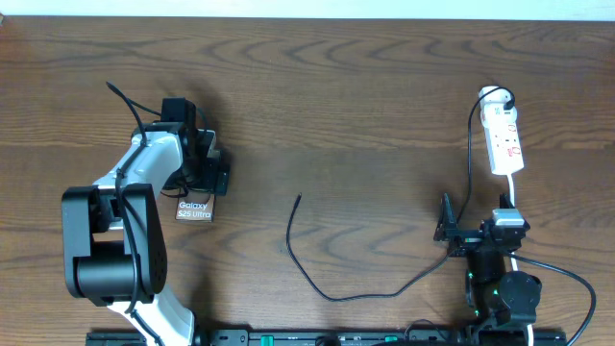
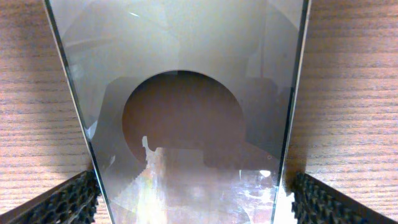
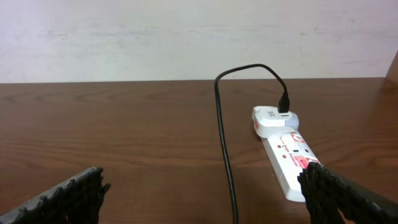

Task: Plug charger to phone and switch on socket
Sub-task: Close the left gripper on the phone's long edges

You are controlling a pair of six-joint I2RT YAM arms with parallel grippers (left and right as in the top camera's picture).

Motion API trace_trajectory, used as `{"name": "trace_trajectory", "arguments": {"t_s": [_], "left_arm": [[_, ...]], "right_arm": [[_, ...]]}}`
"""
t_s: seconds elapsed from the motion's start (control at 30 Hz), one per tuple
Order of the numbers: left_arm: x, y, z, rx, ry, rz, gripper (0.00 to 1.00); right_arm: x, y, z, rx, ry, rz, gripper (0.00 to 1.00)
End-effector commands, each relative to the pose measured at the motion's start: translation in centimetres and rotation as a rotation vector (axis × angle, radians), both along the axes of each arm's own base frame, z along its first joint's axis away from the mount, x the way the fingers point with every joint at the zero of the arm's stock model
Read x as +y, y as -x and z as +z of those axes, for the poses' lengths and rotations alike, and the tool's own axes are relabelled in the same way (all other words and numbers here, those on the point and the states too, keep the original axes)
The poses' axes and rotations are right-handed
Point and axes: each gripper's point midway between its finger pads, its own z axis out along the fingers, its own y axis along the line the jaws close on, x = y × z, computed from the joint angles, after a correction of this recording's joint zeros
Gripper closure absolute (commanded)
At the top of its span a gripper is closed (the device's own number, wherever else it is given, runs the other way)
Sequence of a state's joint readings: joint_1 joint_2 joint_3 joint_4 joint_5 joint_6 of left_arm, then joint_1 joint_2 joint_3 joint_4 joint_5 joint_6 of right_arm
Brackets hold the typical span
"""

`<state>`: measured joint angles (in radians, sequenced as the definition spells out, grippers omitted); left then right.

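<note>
The phone (image 1: 193, 209) is a dark slab with white "Galaxy" lettering. It fills the left wrist view (image 2: 186, 81), glassy with a brown oval, and its far end looks raised off the wood. My left gripper (image 1: 206, 173) is shut on its long sides (image 2: 196, 202). The charger cable (image 1: 336, 296) runs from a white adapter (image 1: 495, 96) in the socket (image 1: 505, 139) and curves across the table. Its free tip (image 1: 299, 198) lies to the right of the phone. My right gripper (image 1: 477, 227) is open and empty. The cable (image 3: 222, 143) runs between its fingers (image 3: 202, 196), and the socket (image 3: 287, 163) lies by its right finger.
A white cord (image 1: 514, 192) leaves the socket's near end toward the right arm's base (image 1: 504, 293). The left arm's base (image 1: 213, 337) stands at the front left. A pale wall (image 3: 186, 37) rises beyond the table's far edge.
</note>
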<state>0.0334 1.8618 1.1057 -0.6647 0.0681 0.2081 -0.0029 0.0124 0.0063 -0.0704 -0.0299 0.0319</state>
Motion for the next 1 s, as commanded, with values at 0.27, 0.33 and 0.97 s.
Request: {"name": "trace_trajectory", "arguments": {"t_s": [0.27,0.33,0.97], "left_arm": [[-0.05,0.33,-0.51,0.02,-0.001,-0.01,0.16],[-0.06,0.34,-0.51,0.02,-0.001,-0.01,0.16],[-0.07,0.37,-0.51,0.021,-0.001,-0.01,0.18]], "right_arm": [[0.41,0.04,0.0,-0.001,0.019,0.017,0.01],[0.41,0.04,0.0,-0.001,0.019,0.017,0.01],[0.41,0.04,0.01,-0.002,0.019,0.017,0.01]]}}
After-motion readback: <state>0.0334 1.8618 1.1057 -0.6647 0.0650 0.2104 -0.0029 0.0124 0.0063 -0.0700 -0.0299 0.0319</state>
